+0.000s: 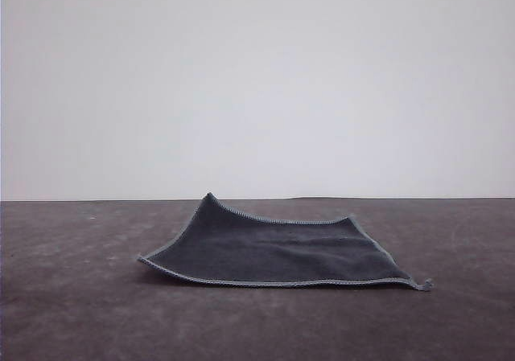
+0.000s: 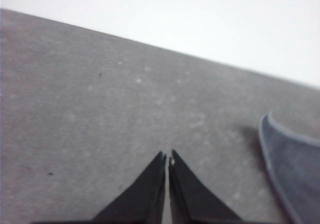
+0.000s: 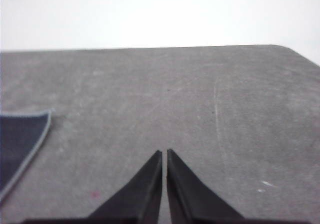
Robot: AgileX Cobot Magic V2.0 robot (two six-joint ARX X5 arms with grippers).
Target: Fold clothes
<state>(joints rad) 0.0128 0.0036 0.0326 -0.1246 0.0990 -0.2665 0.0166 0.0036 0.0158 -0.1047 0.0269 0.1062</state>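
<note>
A: Where is the cloth point(image 1: 278, 252)?

B: Spread on the dark bench point(image 1: 72, 313), about mid-way across, grey-blue face up, grey hem showing. Its far left corner stands up in a peak and the near right corner curls a little, so it isn't lying quite flat.

A: And the arms?

B: The left gripper point(image 2: 167, 157) has its fingers pressed together over bare bench, the cloth's edge off to one side. The right gripper point(image 3: 164, 152) is the same: fingers together, holding nothing, a cloth corner well apart from it.

A: So nothing folded?

B: I judge not. Both sit clear at either side, likely placed to reach opposite corners.
</note>
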